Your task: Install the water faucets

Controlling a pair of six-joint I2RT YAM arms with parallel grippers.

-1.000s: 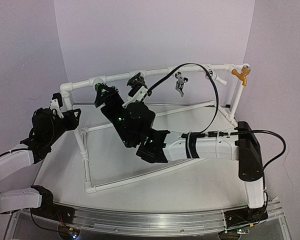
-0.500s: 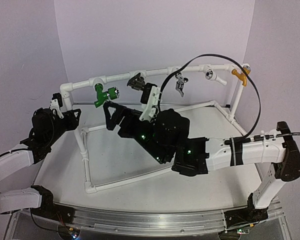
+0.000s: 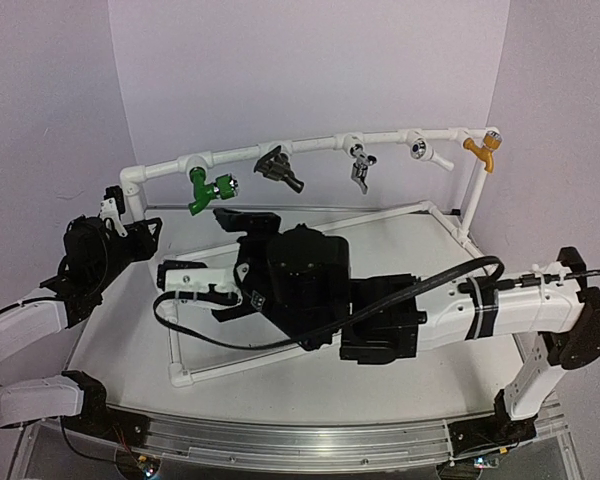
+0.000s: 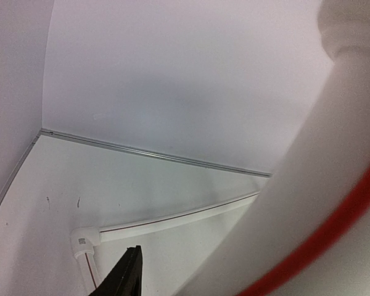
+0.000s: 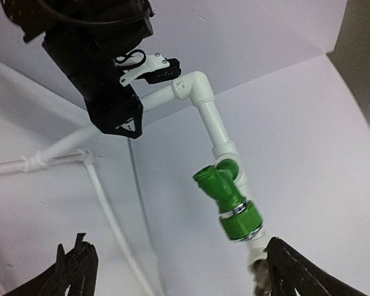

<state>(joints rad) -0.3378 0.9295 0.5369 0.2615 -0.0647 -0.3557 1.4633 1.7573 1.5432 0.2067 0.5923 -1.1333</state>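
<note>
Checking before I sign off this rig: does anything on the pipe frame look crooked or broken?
Nothing broken or spilled. The dark faucet sits slanted on the top rail, while the silver faucet hangs roughly straight down; the green faucet also tilts sideways.

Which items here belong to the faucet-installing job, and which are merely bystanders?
Job: green faucet, dark lever faucet, silver tap, white tap, orange-yellow tap.
Bystanders: none.
</note>
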